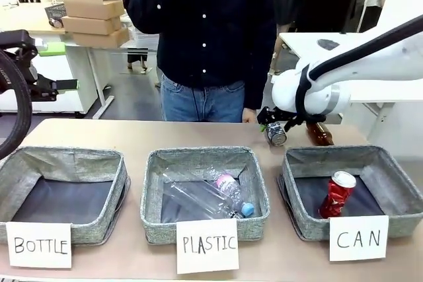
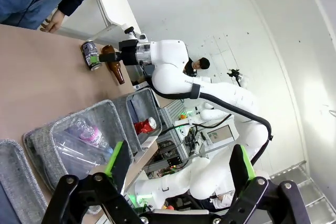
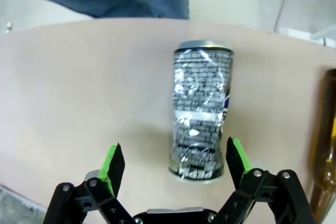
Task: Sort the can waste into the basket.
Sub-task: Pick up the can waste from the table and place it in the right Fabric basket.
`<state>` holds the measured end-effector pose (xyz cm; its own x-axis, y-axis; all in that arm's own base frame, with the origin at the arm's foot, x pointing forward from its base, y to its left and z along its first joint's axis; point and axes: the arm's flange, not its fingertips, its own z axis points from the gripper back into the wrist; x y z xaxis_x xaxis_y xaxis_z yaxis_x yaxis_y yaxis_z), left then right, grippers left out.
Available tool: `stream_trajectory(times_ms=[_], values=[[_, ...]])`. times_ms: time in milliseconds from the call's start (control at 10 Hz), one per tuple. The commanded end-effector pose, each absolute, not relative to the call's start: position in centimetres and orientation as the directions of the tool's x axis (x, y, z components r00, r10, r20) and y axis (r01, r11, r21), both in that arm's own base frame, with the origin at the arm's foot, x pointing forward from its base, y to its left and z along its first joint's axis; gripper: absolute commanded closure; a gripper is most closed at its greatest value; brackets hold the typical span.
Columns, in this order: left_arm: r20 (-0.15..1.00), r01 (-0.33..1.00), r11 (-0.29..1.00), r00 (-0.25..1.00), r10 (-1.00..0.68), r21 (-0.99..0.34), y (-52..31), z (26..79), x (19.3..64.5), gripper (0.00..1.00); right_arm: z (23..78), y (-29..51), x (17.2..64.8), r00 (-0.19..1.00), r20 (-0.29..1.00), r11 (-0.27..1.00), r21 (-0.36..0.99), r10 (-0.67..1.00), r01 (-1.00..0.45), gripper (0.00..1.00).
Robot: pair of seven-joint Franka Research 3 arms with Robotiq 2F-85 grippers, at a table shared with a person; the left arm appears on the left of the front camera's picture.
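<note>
A crumpled silver-grey can [image 3: 202, 114] with dark print lies on its side on the table, behind the CAN basket [image 1: 396, 166]. My right gripper [image 3: 174, 148] is open and low over the table. The can lies between its green pads [image 3: 234, 153], nearer the right one, with a gap on both sides. From the front, that gripper [image 1: 269, 123] sits right at the can [image 1: 276, 135]. A dented red can [image 1: 337, 194] leans inside the CAN basket. My left gripper [image 2: 178, 150] is open and empty, held high at the table's left side.
A brown glass bottle [image 1: 320, 133] lies just right of the silver can. The PLASTIC basket [image 1: 153, 183] holds clear bottles; the BOTTLE basket [image 1: 13, 170] shows bare lining. The person stands at the far edge, one hand [image 1: 250, 117] near the can.
</note>
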<state>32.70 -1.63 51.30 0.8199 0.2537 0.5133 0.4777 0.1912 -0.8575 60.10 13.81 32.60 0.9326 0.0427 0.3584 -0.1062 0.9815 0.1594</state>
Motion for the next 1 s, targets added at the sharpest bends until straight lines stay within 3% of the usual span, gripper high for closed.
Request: stream_trajectory(times_ms=[0, 600, 700, 800, 900], values=[[0.529, 0.5, 0.174, 0.808, 0.26, -0.848, -1.7, 51.2, 32.3, 0.0, 32.6, 13.8, 60.6, 0.929, 0.369, 0.993, 0.121, -0.027, -0.019, 0.0], [0.529, 0.5, 0.174, 0.808, 0.26, -0.848, -1.7, 51.2, 32.3, 0.0, 30.4, 13.4, 61.2, 0.921, 0.386, 0.991, 0.133, -0.062, 0.011, 0.0], [0.529, 0.5, 0.174, 0.808, 0.26, -0.848, -1.7, 51.2, 32.3, 0.0, 30.2, 13.5, 61.2, 0.917, 0.395, 0.992, 0.127, -0.052, 0.001, 0.59], [0.529, 0.5, 0.174, 0.808, 0.26, -0.848, -1.7, 51.2, 32.3, 0.0, 30.1, 13.7, 61.2, 0.919, 0.393, 0.992, 0.128, -0.042, -0.01, 0.6], [0.529, 0.5, 0.174, 0.808, 0.26, -0.848, -1.7, 51.2, 32.3, 0.0, 30.0, 13.8, 61.1, 0.917, 0.396, 0.993, 0.121, -0.036, -0.013, 1.0]])
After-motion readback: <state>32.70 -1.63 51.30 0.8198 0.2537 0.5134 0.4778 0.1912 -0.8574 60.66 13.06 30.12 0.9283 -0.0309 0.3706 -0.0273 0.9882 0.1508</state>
